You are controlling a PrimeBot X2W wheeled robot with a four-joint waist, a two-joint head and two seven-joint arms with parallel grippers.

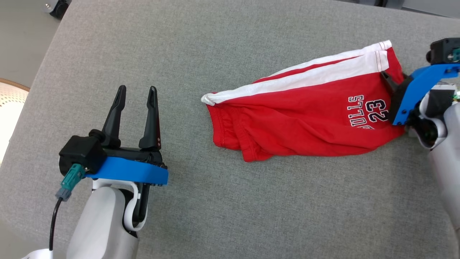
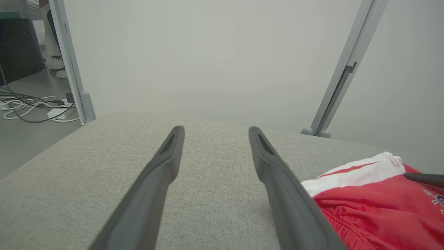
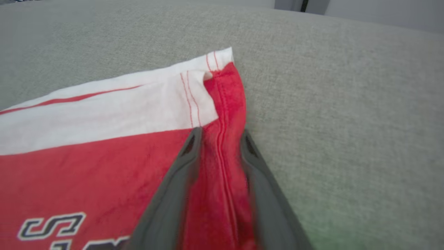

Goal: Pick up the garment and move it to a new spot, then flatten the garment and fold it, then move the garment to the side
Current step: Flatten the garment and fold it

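The garment (image 1: 305,108) is a pair of red shorts with white side stripes and a "23" print, lying folded over and creased on the grey cushioned surface (image 1: 215,201), right of centre. My right gripper (image 1: 390,81) is at its right end. In the right wrist view that gripper (image 3: 221,133) is open, its fingers astride the red stitched hem of the shorts (image 3: 104,156), with fabric filling the gap. My left gripper (image 1: 137,90) hovers open and empty at the lower left, well clear of the waistband. In the left wrist view its fingers (image 2: 215,132) stand wide apart, with the shorts (image 2: 374,205) at the right.
The surface's left edge drops to the floor, where a round wicker object (image 1: 7,97) and a caster wheel (image 1: 57,7) stand. Beyond the far edge are two metal posts (image 2: 69,62) (image 2: 343,76), floor cables (image 2: 34,107) and a pale wall.
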